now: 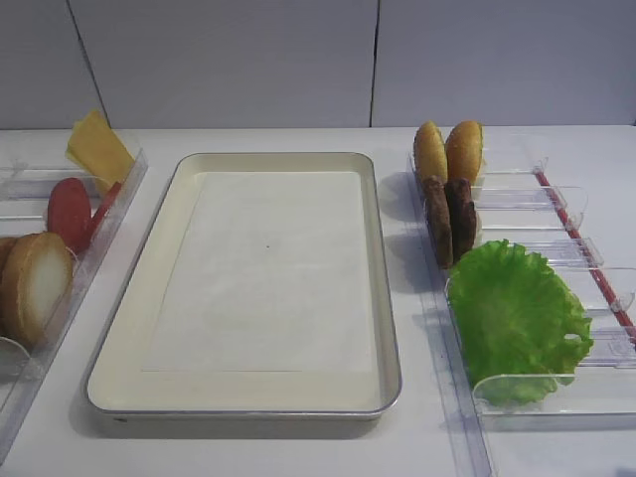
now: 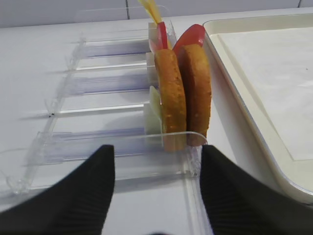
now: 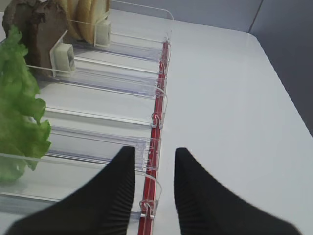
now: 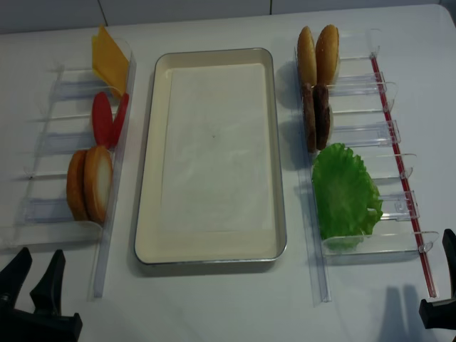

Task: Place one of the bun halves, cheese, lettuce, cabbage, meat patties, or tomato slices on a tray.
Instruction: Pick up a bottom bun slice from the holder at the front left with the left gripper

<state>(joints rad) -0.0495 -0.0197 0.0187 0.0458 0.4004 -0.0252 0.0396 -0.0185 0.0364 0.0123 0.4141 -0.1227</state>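
Note:
The cream tray lies in the middle with only its white paper liner in it. In the left rack two bun halves stand on edge, then tomato slices and cheese. The right rack holds two yellower bun halves, meat patties and lettuce. No cabbage is in view. My left gripper is open and empty, just short of the left rack's near end. My right gripper is open and empty over the right rack's red rail.
Clear plastic racks flank the tray, with upright dividers and a curved near wall. A red strip runs along the right rack's outer side. The tray's rim lies close to the right of the left rack.

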